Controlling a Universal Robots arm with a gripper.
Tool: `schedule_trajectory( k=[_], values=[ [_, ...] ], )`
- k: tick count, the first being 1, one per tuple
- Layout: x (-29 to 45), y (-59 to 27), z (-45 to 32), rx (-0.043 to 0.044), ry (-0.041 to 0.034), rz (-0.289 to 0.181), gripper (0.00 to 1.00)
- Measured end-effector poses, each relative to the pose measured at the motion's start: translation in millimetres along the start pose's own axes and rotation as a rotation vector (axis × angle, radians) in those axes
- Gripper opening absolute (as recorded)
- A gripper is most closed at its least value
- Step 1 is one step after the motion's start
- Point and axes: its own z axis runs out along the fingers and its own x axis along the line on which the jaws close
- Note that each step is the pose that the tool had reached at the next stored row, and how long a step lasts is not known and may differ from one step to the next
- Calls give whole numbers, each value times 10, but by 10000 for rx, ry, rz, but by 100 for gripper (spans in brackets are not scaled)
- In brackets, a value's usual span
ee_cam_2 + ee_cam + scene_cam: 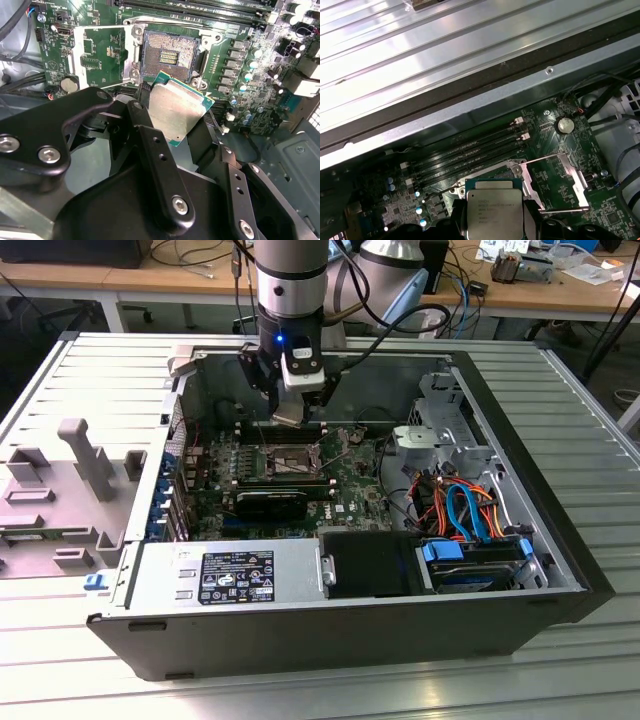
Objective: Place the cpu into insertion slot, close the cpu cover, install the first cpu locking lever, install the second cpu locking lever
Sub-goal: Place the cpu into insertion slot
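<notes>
My gripper (288, 408) hangs inside the open computer case, shut on the cpu (287, 419), a flat square chip with a silver-grey top. In both wrist views the cpu (177, 112) (495, 212) sits between the black fingers (141, 107), held in the air just above the insertion slot (167, 55). The slot's dark contact field lies bare inside its silver rim. The cpu cover (129, 50) (581, 182), a thin silver frame, is swung open to the side of the slot. In the exterior view the insertion slot (283, 462) lies right under the gripper.
Long black memory slots (470, 150) run beside the socket. The case's metal wall (470, 107) stands close behind them. A grey power supply (230, 575) sits at the case's front. A drive bay with blue and orange cables (465, 515) is on the exterior view's right. A grey fixture (60, 490) lies outside the case.
</notes>
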Motion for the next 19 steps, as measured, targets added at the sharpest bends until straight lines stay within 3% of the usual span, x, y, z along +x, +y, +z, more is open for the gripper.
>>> schedule_trajectory(
  k=[19],
  values=[
    [0,0,1,-5,-19,216,55]
  ],
)
